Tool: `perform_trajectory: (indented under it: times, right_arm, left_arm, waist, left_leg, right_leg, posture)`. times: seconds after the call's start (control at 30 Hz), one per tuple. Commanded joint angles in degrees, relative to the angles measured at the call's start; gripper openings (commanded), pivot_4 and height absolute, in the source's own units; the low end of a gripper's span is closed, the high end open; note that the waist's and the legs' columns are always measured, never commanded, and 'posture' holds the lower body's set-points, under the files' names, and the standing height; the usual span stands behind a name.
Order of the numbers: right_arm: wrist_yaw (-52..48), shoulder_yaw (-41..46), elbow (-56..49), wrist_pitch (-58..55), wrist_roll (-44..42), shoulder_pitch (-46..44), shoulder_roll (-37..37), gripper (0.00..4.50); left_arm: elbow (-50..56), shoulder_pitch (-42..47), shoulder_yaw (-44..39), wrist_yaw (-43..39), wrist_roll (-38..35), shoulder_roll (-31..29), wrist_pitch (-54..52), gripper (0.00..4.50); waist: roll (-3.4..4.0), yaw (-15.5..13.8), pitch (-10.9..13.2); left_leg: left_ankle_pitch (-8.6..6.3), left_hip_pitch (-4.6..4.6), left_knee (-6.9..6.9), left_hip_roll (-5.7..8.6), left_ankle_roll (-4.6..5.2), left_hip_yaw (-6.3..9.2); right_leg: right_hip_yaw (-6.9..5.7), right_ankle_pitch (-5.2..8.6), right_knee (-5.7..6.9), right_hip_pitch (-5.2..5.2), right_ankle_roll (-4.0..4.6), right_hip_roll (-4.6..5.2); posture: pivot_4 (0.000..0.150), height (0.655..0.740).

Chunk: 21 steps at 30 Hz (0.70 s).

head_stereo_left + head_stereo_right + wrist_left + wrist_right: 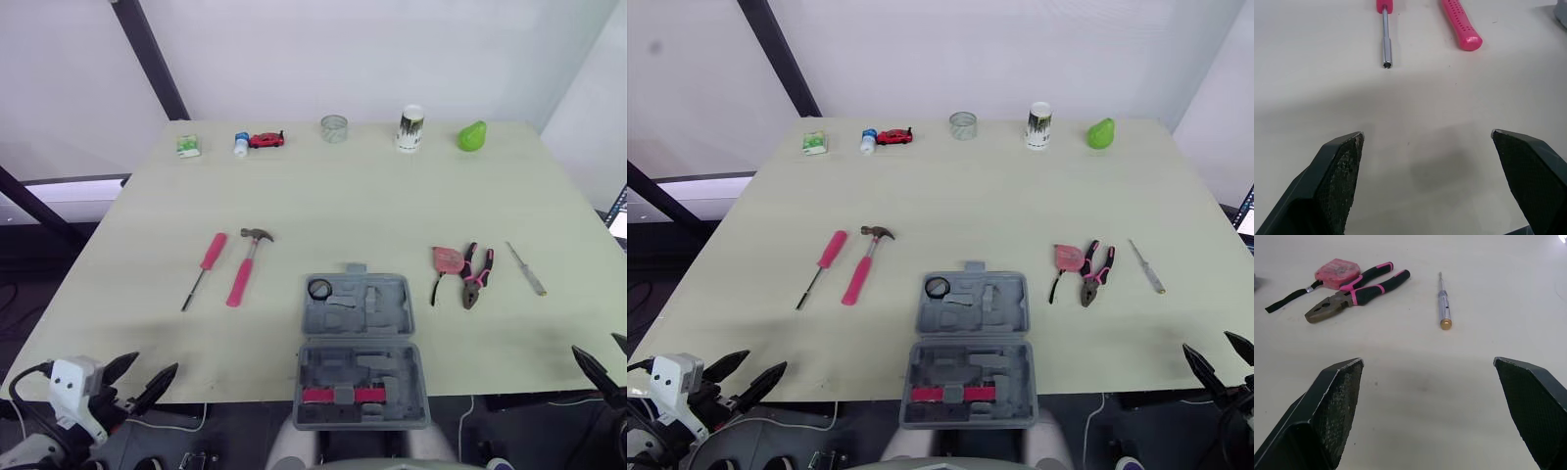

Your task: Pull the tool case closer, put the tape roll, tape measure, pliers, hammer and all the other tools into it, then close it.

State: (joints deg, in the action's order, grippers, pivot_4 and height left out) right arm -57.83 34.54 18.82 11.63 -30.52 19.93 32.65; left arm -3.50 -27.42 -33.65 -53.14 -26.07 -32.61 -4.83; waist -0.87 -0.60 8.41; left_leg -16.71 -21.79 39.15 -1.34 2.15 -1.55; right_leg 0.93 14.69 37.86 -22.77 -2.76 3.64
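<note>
Tool case (360, 348) is seen from the head views lying open at the middle of the near edge of the pale table (323, 201). Its near half seems to overhang the rim, so the pulling step is judged done. A black ring, probably the tape roll (320, 289), is lodged in the far half's left corner. To the left, a pink screwdriver (204, 268) and the hammer (246, 264) are laid side by side. To the right lie the tape measure (448, 259), the pliers (477, 278) just beside it, and a slim tester (526, 269). 6 small items are lined along the far edge before a white wall, likely clutter to be left alone. The left gripper (155, 364) and right gripper (596, 345) are held low at the near corners, each nearest its own tools.

From the left wrist, the jaws are spread wide over bare table, nothing between them, with the screwdriver tip and hammer handle ahead.

From the right wrist, the jaws are likewise wide and empty, with the pliers, tape measure and tester ahead.
</note>
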Motion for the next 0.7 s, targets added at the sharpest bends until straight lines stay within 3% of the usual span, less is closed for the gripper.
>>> perform_trajectory:
  times: [0.03,0.33,0.47,0.7]
  right_arm:
    - [-1.7,-0.3,-3.7,0.1,-1.6,-0.4,0.4,4.5]
    - [0.8,-6.7,-16.4,-5.2,-1.3,-4.3,0.1,4.5]
    - [3.9,-10.0,-20.9,-8.2,0.2,-6.1,0.0,4.5]
    - [15.3,-17.9,-31.0,-19.1,3.3,-9.9,-2.5,4.5]
  left_arm:
    - [3.5,1.1,-0.5,1.0,-1.2,-1.3,-0.8,4.44]
    - [12.9,6.7,4.0,3.3,-2.8,-1.7,-5.4,4.44]
    - [15.5,9.9,7.9,3.2,0.5,-4.7,-6.5,4.44]
    - [22.2,18.5,14.4,-1.0,-3.0,-9.5,-10.8,4.44]
  waist:
    - [0.0,0.0,0.0]
    - [0.04,0.0,0.0]
    - [0.04,-0.1,0.0]
    - [0.04,-0.1,0.0]
  left_leg:
    - [0.0,0.0,0.0,0.0,0.0,0.0]
    - [0.0,-0.03,0.0,0.0,0.0,0.07]
    - [0.0,-0.06,-0.01,0.01,0.0,0.14]
    - [0.01,-0.12,-0.03,0.05,-0.01,0.21]
  right_leg:
    - [0.0,0.0,0.0,0.0,0.0,0.02]
    - [0.05,-0.01,0.0,0.01,0.01,0.07]
    - [-0.01,-0.02,0.0,0.01,0.01,0.08]
    - [-0.08,-0.02,0.0,0.0,0.02,0.13]
  posture:
    - [0.15,0.74]
    - [0.15,0.74]
    - [0.15,0.74]
    - [0.15,0.74]
